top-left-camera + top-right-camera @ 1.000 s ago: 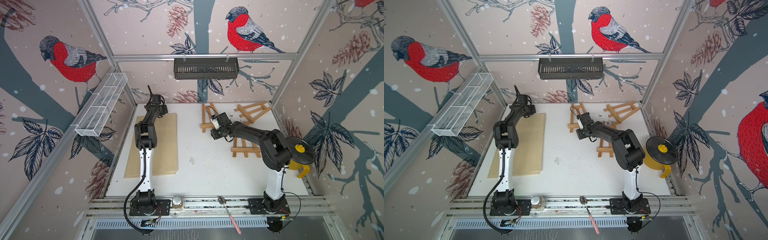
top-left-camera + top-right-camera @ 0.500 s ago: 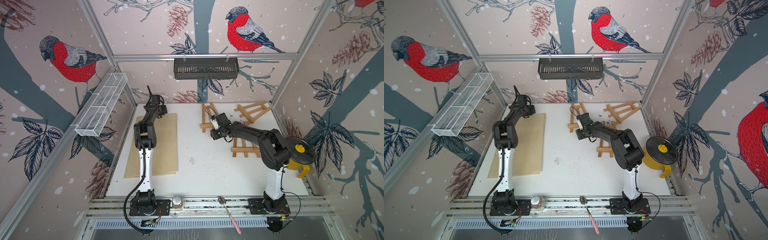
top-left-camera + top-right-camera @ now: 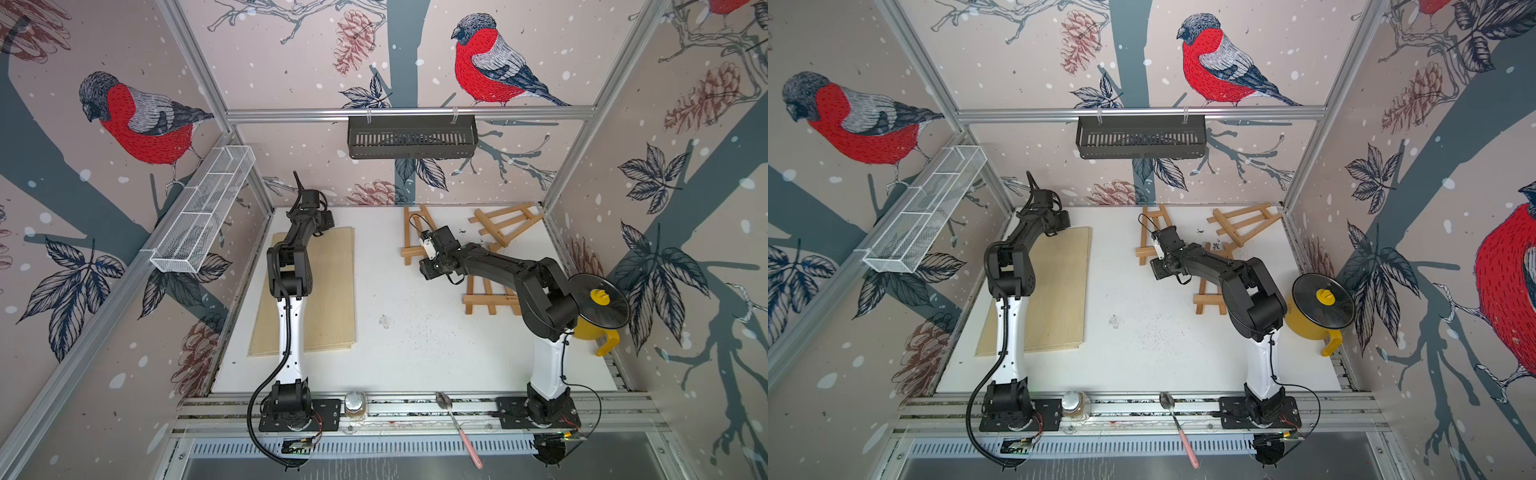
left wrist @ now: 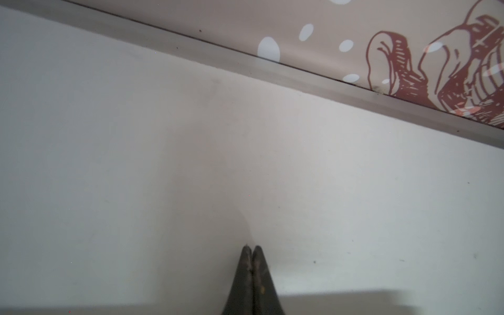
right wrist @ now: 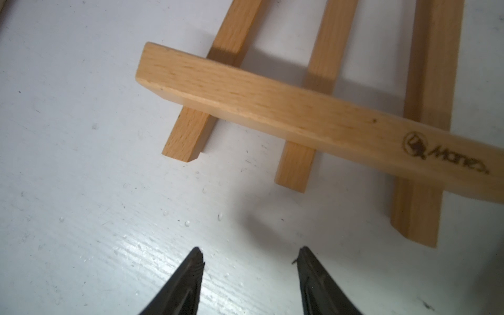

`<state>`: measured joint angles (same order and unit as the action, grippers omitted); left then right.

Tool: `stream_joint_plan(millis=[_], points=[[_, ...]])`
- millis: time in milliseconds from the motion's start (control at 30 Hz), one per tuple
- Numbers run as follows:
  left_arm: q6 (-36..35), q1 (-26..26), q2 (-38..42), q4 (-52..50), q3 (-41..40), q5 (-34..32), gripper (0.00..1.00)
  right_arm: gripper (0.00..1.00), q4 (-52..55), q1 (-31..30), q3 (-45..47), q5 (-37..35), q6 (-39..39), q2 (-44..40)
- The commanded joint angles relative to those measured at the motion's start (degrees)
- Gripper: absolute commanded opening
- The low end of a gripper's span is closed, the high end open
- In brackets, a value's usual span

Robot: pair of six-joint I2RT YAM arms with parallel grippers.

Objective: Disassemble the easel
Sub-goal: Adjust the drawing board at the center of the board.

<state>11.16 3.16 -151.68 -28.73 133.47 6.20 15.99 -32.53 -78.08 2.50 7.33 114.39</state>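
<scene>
Flat on the white table at the back middle lies a small wooden easel (image 3: 415, 232) (image 3: 1148, 237). In the right wrist view its ledge bar (image 5: 272, 109) crosses three legs whose ends point toward me. My right gripper (image 5: 252, 249) is open and holds nothing; it hovers just above the table, a short gap before those leg ends. In both top views it (image 3: 432, 253) (image 3: 1163, 253) sits at the foot of this easel. My left gripper (image 4: 252, 246) is shut on nothing, over bare table near the back left wall (image 3: 326, 220).
Two more easels (image 3: 486, 295) lie at the back right (image 3: 505, 222) and under my right forearm. A thin wooden board (image 3: 328, 291) lies under the left arm. A yellow jug with a black disc (image 3: 598, 307) stands at the right edge. A jar (image 3: 355, 405) and spoon (image 3: 457, 424) rest on the front rail.
</scene>
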Motion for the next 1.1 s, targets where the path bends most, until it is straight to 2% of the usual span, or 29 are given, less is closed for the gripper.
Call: stream_joint_plan(millis=[0,333,600,767,833,967,1067], points=[[-0.7,0.1,0.0,-9.4,-0.8,0.3,0.00,0.58,-0.4,-0.1,0.1,-0.5,0.2,-0.3],[0.0,0.1,0.6,-8.5,-0.8,-0.1,0.00,0.58,-0.8,-0.6,-0.1,-0.7,0.1,0.2],[1.0,-0.2,5.1,-3.7,-0.8,0.0,0.17,0.58,0.2,-3.4,-3.8,-4.0,-2.6,2.0],[-0.3,-1.1,11.1,-0.8,-1.8,-3.4,0.24,0.58,1.9,-5.5,-9.9,-5.0,-4.4,4.6],[-1.8,-1.1,13.7,1.1,-4.1,-5.9,0.20,0.58,2.3,-6.4,-13.1,-5.0,-5.2,6.0],[-0.4,-0.3,15.4,-2.5,-5.2,-13.8,0.01,0.57,2.3,-7.7,-20.5,-4.3,-5.9,10.1],[-0.5,0.6,15.7,-6.9,-6.0,-20.9,0.00,0.50,1.4,-8.3,-27.0,-3.0,-5.6,14.6]])
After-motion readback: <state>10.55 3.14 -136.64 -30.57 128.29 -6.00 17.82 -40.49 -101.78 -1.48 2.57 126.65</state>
